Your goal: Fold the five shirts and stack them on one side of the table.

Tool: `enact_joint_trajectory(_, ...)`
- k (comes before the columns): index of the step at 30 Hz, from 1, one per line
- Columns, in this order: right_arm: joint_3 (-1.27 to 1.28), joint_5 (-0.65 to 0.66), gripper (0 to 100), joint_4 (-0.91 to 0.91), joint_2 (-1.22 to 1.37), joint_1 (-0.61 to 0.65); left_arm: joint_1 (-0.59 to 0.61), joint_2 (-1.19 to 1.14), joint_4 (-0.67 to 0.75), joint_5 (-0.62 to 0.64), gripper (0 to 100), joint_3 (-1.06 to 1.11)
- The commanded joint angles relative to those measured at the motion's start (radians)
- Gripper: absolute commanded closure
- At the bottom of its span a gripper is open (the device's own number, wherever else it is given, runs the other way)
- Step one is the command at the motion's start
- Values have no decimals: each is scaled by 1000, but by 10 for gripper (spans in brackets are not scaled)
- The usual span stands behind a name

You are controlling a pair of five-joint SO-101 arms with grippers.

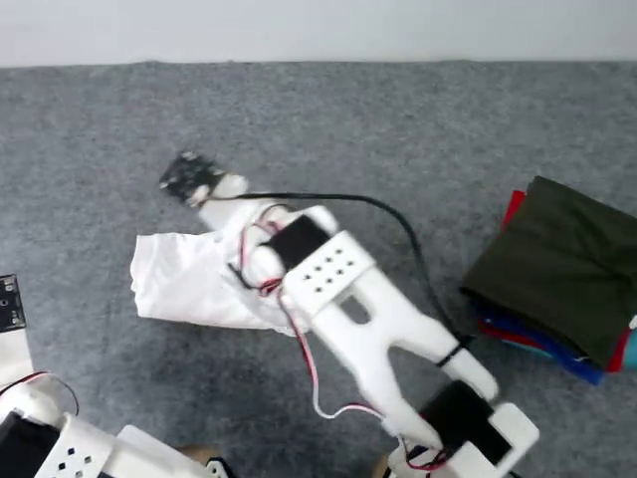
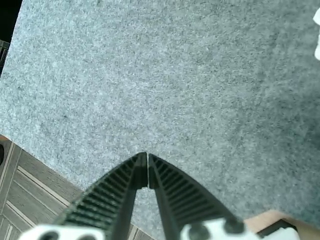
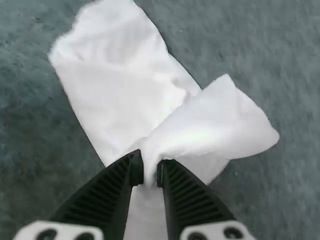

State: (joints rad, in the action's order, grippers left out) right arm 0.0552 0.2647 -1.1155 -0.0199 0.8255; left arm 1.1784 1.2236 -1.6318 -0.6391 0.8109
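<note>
white shirt crumpled on grey felt, raised fold clamped between right gripper jaws, rest spread beyond tips. high view adds folded stack, cut off at frame edge; arm hides part of shirt. left gripper clenched on nothing, above felt.

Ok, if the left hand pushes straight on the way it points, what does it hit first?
Most likely the bare grey mat: nothing else lies ahead of the left hand, though how far off is unclear.
</note>
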Motion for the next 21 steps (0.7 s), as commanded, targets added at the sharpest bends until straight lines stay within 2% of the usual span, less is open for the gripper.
enact_joint_trajectory(1, -158, 3, 988, 22, 91, 33, -2, 6, 23, 8, 983, 7)
enact_joint_trajectory(10, -525, 3, 988, 15, 417, 111, 0, 8, 23, 8, 983, 56)
enact_joint_trajectory(18, -761, 3, 983, -96, 621, 168, 0, 8, 43, 8, 983, 65)
enact_joint_trajectory(21, -822, 3, 908, -148, 674, 179, 0, 8, 43, 8, 983, 65)
